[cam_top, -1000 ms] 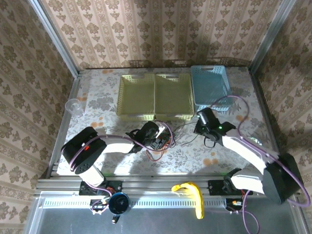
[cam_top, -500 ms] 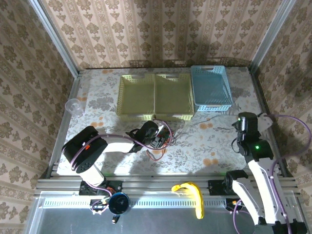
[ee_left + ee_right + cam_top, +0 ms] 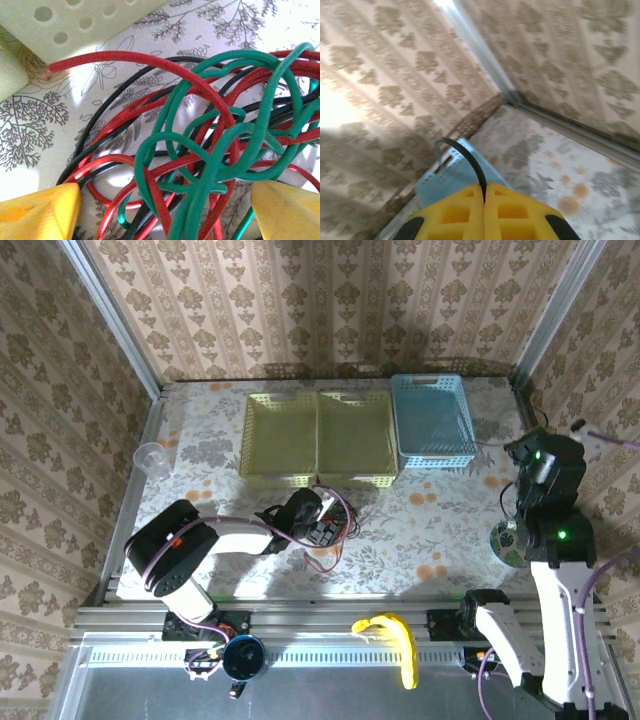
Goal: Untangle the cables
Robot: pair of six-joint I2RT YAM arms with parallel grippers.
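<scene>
You lose cables (image 3: 210, 167) btwn left gripper (image 3: 165, 200) jaws off frame btm/right; black cable (image 3: 477, 167) end hidden btwn right gripper (image 3: 484, 189) jaws.

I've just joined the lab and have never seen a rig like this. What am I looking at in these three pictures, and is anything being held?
These are two robot arms bolted at the near edge of a table, each ending in a two-finger gripper. One picture looks down from above and behind the arms. The other two come from small cameras on the wrists, so the yellow shapes at the bottom are each gripper's own fingers. On the table stand a pair of yellow baskets, a blue basket and a clear cup. The left gripper is open, with a finger on either side of a tangle of red, green and black cables. The right gripper is up near the table's right side, shut on a thin black cable.
</scene>
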